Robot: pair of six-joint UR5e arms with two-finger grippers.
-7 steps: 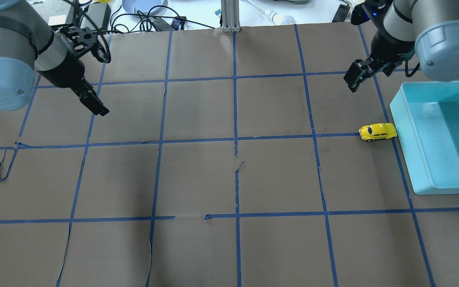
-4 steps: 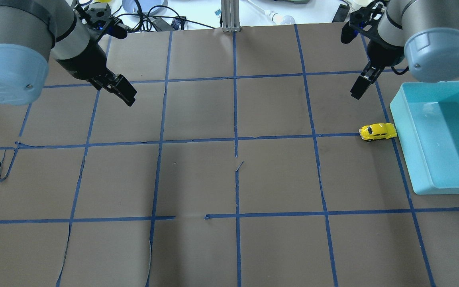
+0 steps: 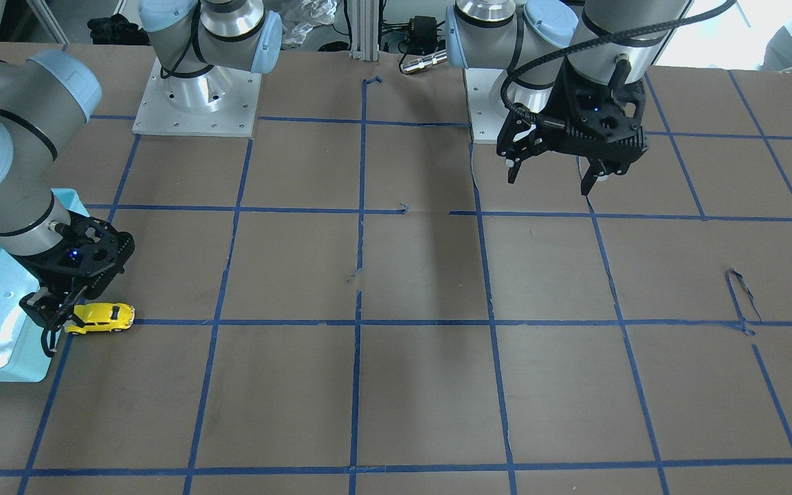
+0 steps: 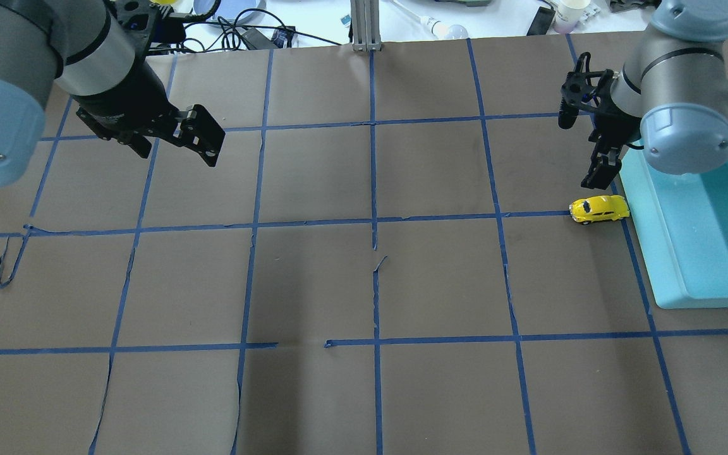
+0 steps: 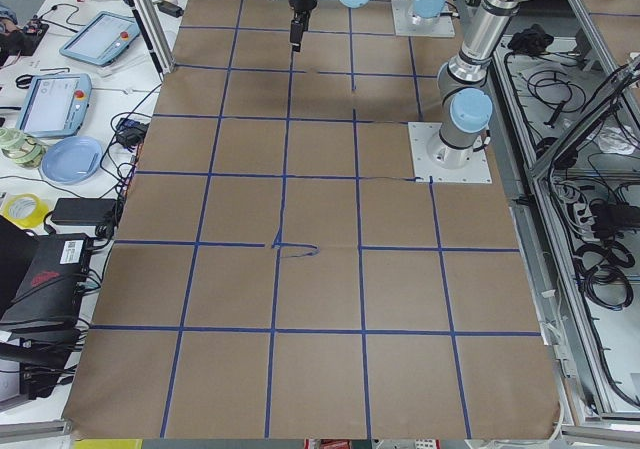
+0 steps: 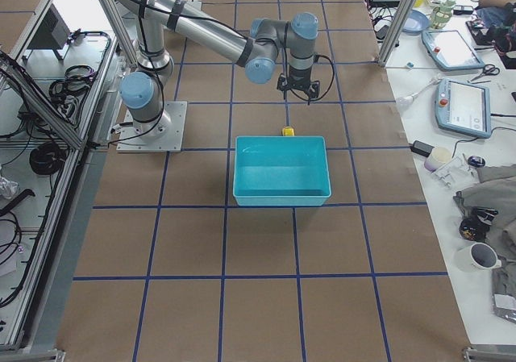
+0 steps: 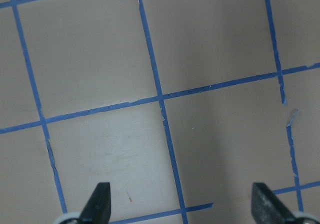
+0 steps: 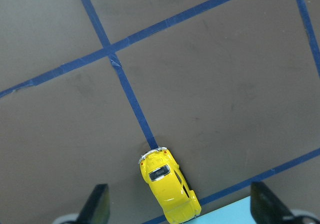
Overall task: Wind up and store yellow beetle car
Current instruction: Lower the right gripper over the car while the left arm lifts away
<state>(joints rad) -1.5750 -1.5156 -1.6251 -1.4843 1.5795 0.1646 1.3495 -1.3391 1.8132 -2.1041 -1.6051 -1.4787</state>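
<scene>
Yellow on brown paper, the car (image 4: 599,209) stands on its wheels just beside the bin (image 4: 655,253), so the right gripper (image 4: 598,172) hangs above it, jaws spread to straddle it, while the left gripper (image 3: 549,182), equally spread and empty, rises well apart.

the yellow beetle car (image 8: 169,193) has a smooth, glossy painted shell and shiny dark windows. the table (image 4: 313,189) is covered in matt brown paper, creased and torn in places, gridded with faintly shiny blue tape (image 4: 373,158). the bin (image 4: 667,278) is smooth turquoise plastic with a soft sheen. the left arm (image 4: 86,44) and right arm (image 4: 673,57) are satin grey metal with pale blue caps. the left gripper (image 3: 548,183) and right gripper (image 8: 182,206) are matt black.
</scene>
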